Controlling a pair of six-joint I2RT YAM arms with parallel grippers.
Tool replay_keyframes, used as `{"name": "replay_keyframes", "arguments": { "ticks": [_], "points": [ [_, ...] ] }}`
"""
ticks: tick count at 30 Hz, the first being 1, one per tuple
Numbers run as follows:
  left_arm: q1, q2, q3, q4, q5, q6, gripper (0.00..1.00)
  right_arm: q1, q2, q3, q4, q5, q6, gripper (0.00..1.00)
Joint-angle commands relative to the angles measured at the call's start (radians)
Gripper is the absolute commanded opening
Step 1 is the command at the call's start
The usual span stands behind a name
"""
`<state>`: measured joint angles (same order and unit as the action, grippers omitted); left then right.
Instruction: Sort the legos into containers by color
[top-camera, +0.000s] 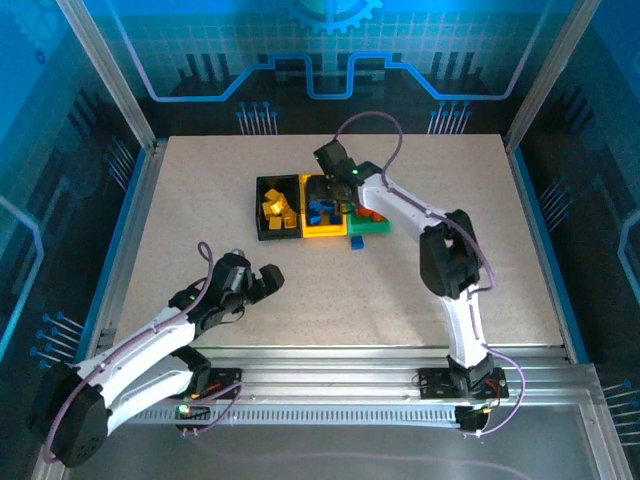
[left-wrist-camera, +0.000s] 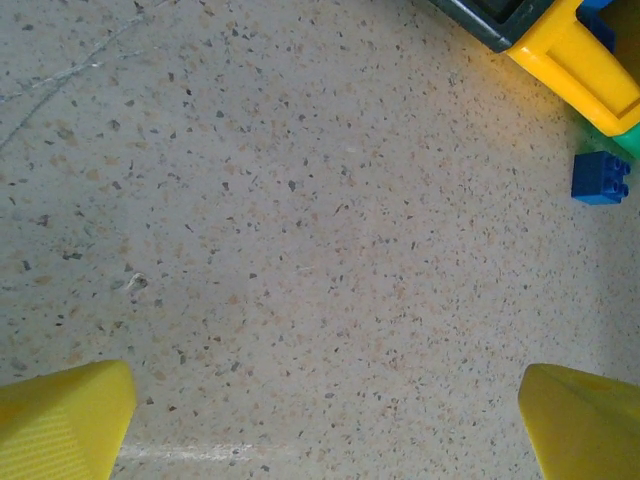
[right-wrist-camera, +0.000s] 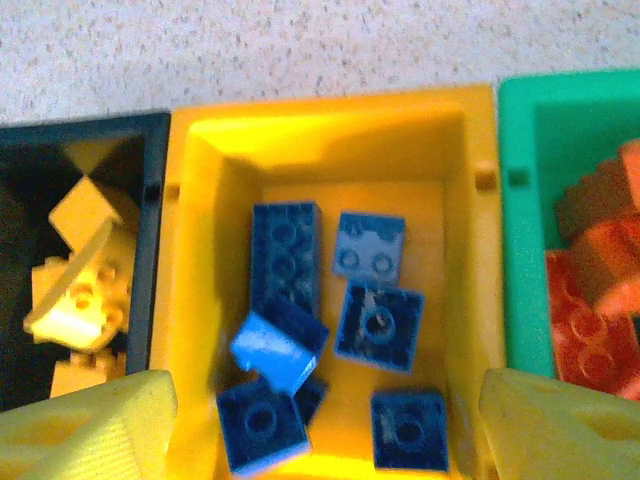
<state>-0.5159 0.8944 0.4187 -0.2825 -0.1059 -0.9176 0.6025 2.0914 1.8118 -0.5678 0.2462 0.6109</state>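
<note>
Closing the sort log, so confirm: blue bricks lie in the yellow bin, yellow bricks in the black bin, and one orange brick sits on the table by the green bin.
One error: the small studded plastic brick on the speckled table by the green plastic bin is blue, not orange; the left wrist view shows it. The rest stands.

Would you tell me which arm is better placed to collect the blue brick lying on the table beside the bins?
Probably right: the right gripper, open, hovers over the yellow bin, close to the blue brick. The left gripper, also open, sits farther away.
</note>
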Motion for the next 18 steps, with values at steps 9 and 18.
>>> {"name": "replay_keyframes", "arguments": {
  "ticks": [9, 18],
  "points": [
    [0.01, -0.02, 0.014, -0.014, 0.017, 0.0, 0.99, 0.032, -0.439, -0.658, 0.247, -0.057, -0.002, 0.83],
    [0.013, -0.014, 0.006, -0.017, 0.011, -0.004, 0.99, 0.034, -0.324, -0.736, 0.32, 0.049, -0.027, 0.8]
  ]
}}
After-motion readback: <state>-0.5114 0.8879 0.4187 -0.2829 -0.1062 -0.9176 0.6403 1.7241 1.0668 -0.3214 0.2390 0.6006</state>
